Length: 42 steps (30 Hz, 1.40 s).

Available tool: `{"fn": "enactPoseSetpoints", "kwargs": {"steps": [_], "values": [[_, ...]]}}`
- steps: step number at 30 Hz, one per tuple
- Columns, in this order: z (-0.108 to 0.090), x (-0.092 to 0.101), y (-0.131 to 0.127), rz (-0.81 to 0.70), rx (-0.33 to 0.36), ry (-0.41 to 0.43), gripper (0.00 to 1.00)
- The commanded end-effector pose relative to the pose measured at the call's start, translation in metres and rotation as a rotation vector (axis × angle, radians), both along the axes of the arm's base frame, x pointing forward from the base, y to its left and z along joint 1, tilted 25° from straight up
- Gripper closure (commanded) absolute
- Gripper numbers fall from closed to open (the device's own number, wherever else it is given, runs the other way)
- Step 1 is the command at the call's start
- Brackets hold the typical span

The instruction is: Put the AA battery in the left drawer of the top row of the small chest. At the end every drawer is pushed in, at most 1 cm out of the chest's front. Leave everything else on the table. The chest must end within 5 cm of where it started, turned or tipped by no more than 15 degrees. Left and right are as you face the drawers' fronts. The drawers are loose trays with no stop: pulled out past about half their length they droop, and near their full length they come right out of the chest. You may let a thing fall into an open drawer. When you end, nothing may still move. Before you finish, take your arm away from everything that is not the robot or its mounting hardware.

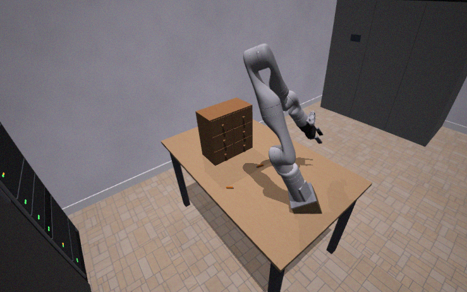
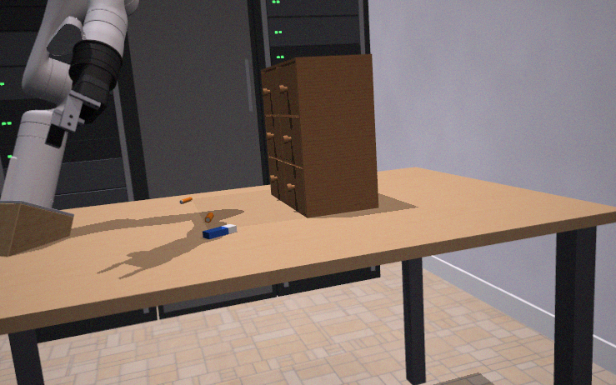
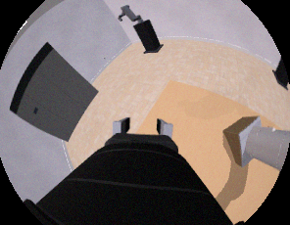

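The AA battery must be one of two orange cylinders on the table, the left one [image 1: 229, 187] [image 2: 185, 200] or the right one [image 1: 260, 165] [image 2: 209, 217]; I can't tell which. Nothing's begun, I judge: next, open the top-left drawer [image 1: 217, 131] [image 2: 267, 104]. My pincer [image 1: 320, 136] [image 2: 68, 130] [image 3: 143, 123] is wide open, empty, touching nothing.

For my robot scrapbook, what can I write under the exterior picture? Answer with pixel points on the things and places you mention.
Brown wooden six-drawer chest [image 1: 206, 138] [image 2: 338, 138] and blue-and-white block [image 2: 219, 232] on a tan table [image 1: 249, 217] [image 2: 468, 201].
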State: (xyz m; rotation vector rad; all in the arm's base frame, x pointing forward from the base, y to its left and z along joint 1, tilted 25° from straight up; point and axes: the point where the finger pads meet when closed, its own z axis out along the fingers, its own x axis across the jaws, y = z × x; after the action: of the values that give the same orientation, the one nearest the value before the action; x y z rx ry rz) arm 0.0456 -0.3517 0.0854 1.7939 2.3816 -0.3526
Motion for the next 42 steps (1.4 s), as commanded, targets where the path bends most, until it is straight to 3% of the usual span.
{"fn": "enactPoseSetpoints", "kwargs": {"steps": [1, 18, 26, 31, 33, 42], "values": [[0.0, 0.0, 0.0, -0.002, -0.001, 0.0, 0.0], [0.022, -0.015, -0.003, -0.228, -0.015, -0.01, 0.0], [0.054, -0.027, 0.008, -0.566, -0.016, -0.045, 0.0], [0.081, -0.024, 0.027, -0.835, 0.006, -0.089, 0.0], [0.081, -0.024, 0.027, -0.835, 0.006, -0.089, 0.0], [0.142, 0.014, 0.084, -1.332, 0.126, -0.194, 0.0]]}}
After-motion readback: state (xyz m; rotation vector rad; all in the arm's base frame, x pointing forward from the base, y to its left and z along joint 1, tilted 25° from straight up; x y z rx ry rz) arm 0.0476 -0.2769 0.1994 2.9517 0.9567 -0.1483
